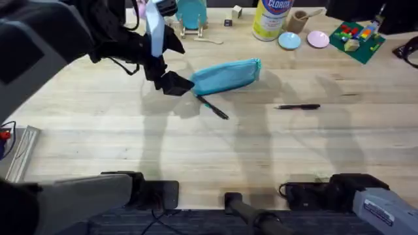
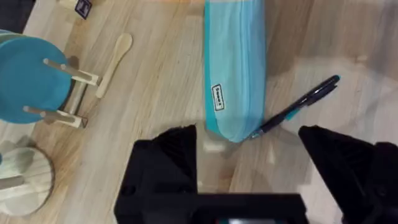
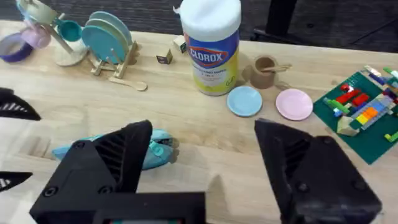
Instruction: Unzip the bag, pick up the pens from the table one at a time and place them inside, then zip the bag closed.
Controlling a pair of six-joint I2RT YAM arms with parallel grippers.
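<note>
Table (image 1: 130, 137): bag (image 1: 227, 76) end between open left fingers (image 2: 171, 155).

The bag (image 3: 109, 152) is half hidden behind the right gripper's fingers (image 3: 118, 162).

Pouch (image 1: 226, 76): turquoise, white label. Pens (image 1: 213, 108) (image 1: 298, 106): black, one teal-tipped. Table (image 1: 130, 137): pale wood planks. Wipes tub (image 1: 270, 18): yellow, blue label. Small plates: blue (image 1: 289, 40), pink (image 1: 318, 39).
</note>
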